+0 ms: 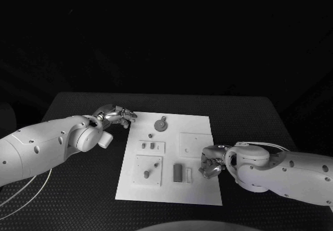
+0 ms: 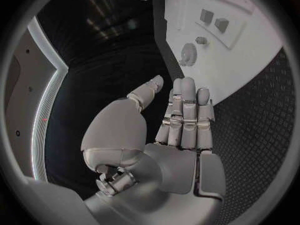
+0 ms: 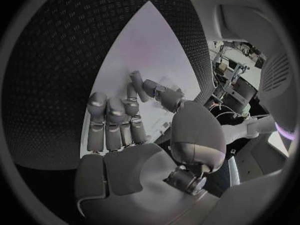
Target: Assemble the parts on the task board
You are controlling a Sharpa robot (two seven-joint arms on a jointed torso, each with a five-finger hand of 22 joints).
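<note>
The task looked hardly begun: the task board (image 1: 201, 192) lay in the middle of the table (image 1: 263, 115), long axis near to far, the parts (image 1: 160, 125) still loose on it, while the left hand (image 1: 116, 115) and right hand (image 1: 210, 166) were released, grasping nothing.

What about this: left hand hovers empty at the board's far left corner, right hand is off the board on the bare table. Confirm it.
One thing is wrong. The right hand is not off on the bare table: in the head view it sits over the task board's right side, fingers by the parts. The left hand does hover empty at the board's far left corner.
</note>
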